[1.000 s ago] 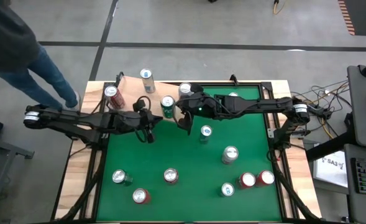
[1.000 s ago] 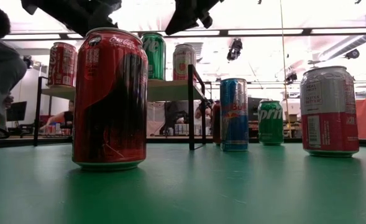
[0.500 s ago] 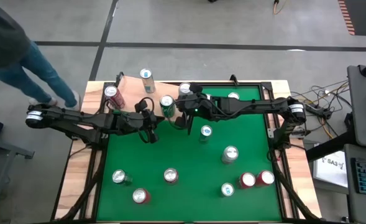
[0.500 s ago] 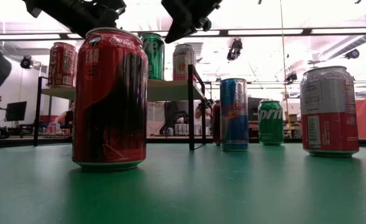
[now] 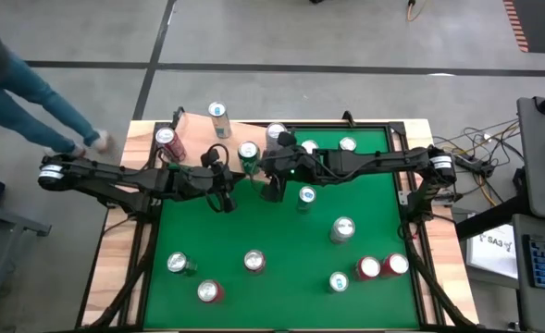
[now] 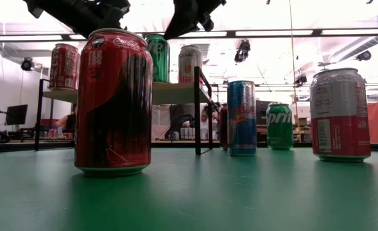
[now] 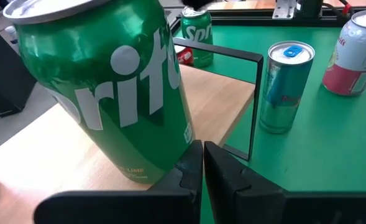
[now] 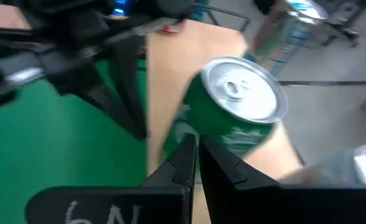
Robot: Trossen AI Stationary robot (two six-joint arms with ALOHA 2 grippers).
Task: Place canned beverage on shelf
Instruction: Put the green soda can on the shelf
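As shut, L end effector (image 7: 202, 163) is near Sprite can (image 7: 111, 87).

The shelf (image 5: 198, 148) at the table's far left is crowded: a green Sprite can (image 5: 249, 154) stands near its right end beside the dark end panel (image 7: 248, 106), with a red can (image 5: 167, 139) and a blue-topped can (image 5: 218, 113) further left. Both arms meet over that corner, closing the approach from above. The green table (image 5: 281, 236) is open left of its middle, while cans ring the near and right parts.
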